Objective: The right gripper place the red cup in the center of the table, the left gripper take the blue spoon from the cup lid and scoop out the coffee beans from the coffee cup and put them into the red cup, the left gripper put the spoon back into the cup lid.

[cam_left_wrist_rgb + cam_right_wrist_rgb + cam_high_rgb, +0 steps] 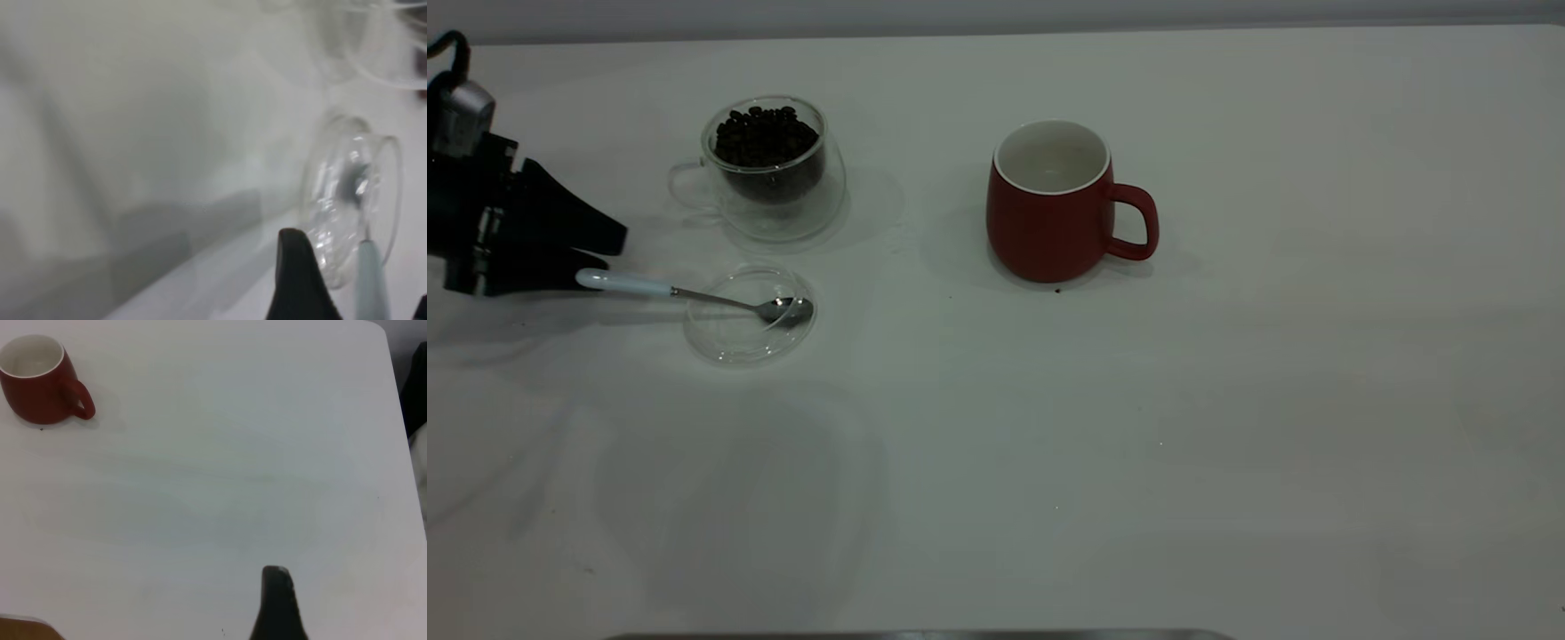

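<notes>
Left gripper (600, 262): low at the table's left edge, dark fingers (298, 280) parted around the pale handle end of the spoon; whether they touch it, I cannot tell.
Spoon (685, 293): lying across the lid, metal bowl inside the disc, blue handle sticking out left toward the gripper.
Lid (749, 315): clear disc flat on the table, just nearer than the glass cup.
Coffee cup (774, 169): upright, far left, handle pointing left.
Beans (765, 138): dark heap filling the glass cup's inner wall.
Red cup (1054, 203): upright near mid-table, handle to the right, white inside looks bare, well apart from the glass cup.
Table (1138, 462): plain white.
Right gripper (280, 607): only one dark fingertip shows in its wrist view, far from the red cup; open.
</notes>
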{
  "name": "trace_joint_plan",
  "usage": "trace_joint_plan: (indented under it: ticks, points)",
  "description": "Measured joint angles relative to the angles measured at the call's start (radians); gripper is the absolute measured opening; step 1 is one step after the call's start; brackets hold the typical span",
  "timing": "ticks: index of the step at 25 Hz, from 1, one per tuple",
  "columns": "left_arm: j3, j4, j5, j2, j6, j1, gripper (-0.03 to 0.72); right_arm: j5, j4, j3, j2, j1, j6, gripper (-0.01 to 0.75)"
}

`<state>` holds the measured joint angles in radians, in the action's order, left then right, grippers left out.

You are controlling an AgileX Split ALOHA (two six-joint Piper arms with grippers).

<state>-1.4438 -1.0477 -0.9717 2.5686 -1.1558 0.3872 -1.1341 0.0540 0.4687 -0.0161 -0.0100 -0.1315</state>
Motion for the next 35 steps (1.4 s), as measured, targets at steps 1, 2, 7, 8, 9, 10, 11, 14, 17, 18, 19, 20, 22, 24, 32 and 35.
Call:
trace_joint_plan:
  ticks: [1,2,7,8,9,10,11,14,17,18,19,20,22,24,32,35]
  points:
    - [-0.039,0.041,-0.008,0.001,0.04,0.0,0.523,0.0,0.0,0.0,0.0,0.0,0.0,0.588]
    - [-0.074,0.086,-0.019,0.001,0.085,0.0,0.523,0.0,0.0,0.0,0.0,0.0,0.0,0.588]
    - [-0.325,0.425,-0.167,-0.012,0.405,-0.016,0.524,0.0,0.0,0.0,0.0,0.0,0.0,0.588]
    - [-0.382,0.484,-0.184,-0.021,0.455,-0.025,0.524,0.0,0.0,0.0,0.0,0.0,0.0,0.588]
    - [-0.43,0.549,-0.193,-0.029,0.514,-0.033,0.526,0.0,0.0,0.0,0.0,0.0,0.0,0.588]
    - [-0.485,0.603,-0.193,-0.043,0.574,-0.046,0.526,0.0,0.0,0.0,0.0,0.0,0.0,0.588]
    - [-0.53,0.646,-0.193,-0.06,0.621,-0.06,0.526,0.0,0.0,0.0,0.0,0.0,0.0,0.588]
    - [-0.597,0.711,-0.193,-0.129,0.718,-0.109,0.526,0.0,0.0,0.0,0.0,0.0,0.0,0.588]
    - [-0.595,0.74,-0.193,-0.219,0.761,-0.168,0.527,0.0,0.0,0.0,0.0,0.0,0.0,0.588]
    - [-0.584,0.753,-0.193,-0.253,0.788,-0.191,0.528,0.0,0.0,0.0,0.0,0.0,0.0,0.588]
    - [-0.567,0.768,-0.193,-0.291,0.812,-0.215,0.528,0.0,0.0,0.0,0.0,0.0,0.0,0.588]
    - [-0.547,0.789,-0.193,-0.326,0.834,-0.235,0.528,0.0,0.0,0.0,0.0,0.0,0.0,0.588]
    - [-0.481,0.839,-0.193,-0.421,0.855,-0.281,0.528,0.0,0.0,0.0,0.0,0.0,0.0,0.588]
    - [-0.408,0.872,-0.193,-0.518,0.866,-0.318,0.528,0.0,0.0,0.0,0.0,0.0,0.0,0.588]
    - [-0.04,0.899,-0.193,-0.979,0.909,-0.349,0.528,0.0,0.0,0.0,0.0,0.0,0.0,0.588]
    - [0.085,0.917,-0.193,-1.159,0.909,-0.349,0.528,0.0,0.0,0.0,0.0,0.0,0.0,0.588]
